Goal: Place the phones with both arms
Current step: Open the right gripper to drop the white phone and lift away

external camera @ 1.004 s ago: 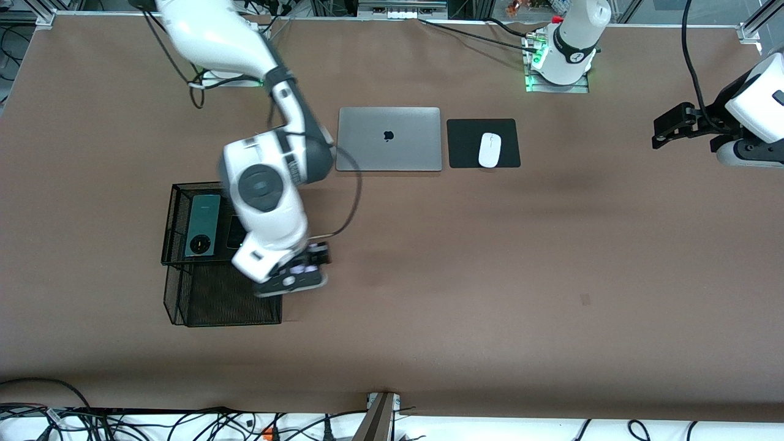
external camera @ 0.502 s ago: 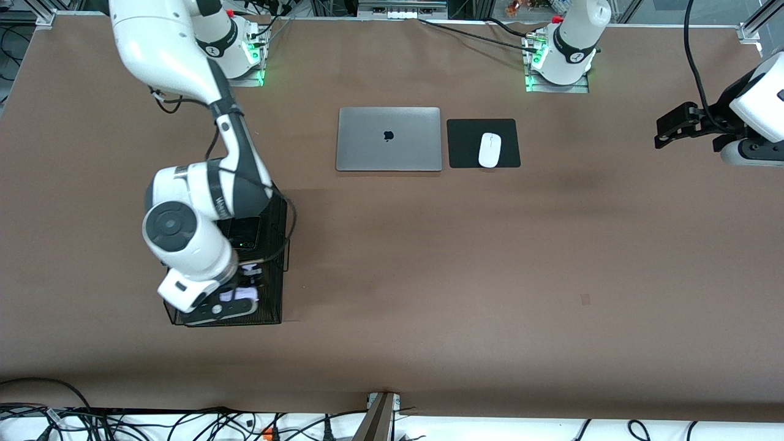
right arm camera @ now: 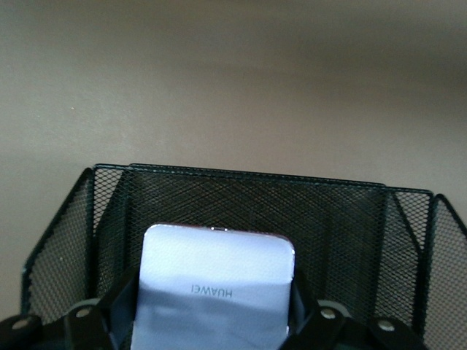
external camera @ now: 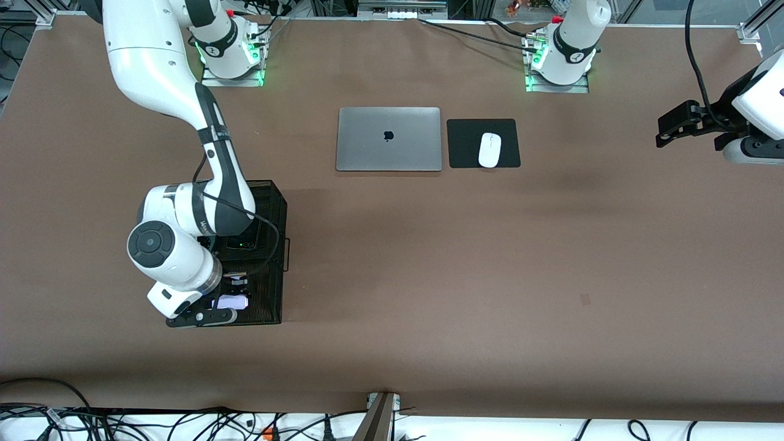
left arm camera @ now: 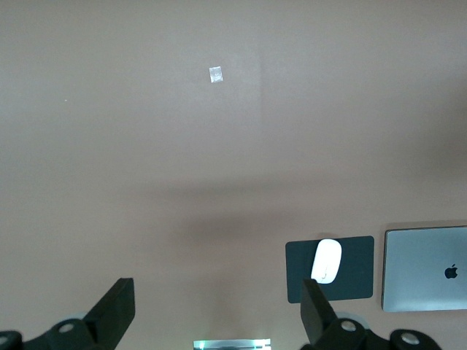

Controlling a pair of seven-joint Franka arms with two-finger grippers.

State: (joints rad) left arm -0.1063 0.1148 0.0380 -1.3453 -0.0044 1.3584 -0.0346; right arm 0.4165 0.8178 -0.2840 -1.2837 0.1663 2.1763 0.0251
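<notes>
Mesh basket toward the right arm's end of the table, phone over its compartment nearest the front camera, another phone apparently in the adjoining compartment, laptop mid-table near the base edge, mouse on mouse pad just beside laptop.

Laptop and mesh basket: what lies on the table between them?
Nothing: front view shows bare brown table between the laptop and the mesh basket.

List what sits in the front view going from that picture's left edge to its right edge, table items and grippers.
Mesh basket, with the right gripper holding the pale-lilac phone over it → silver laptop → black mouse pad with the white mouse on it → left gripper, open and waiting.
</notes>
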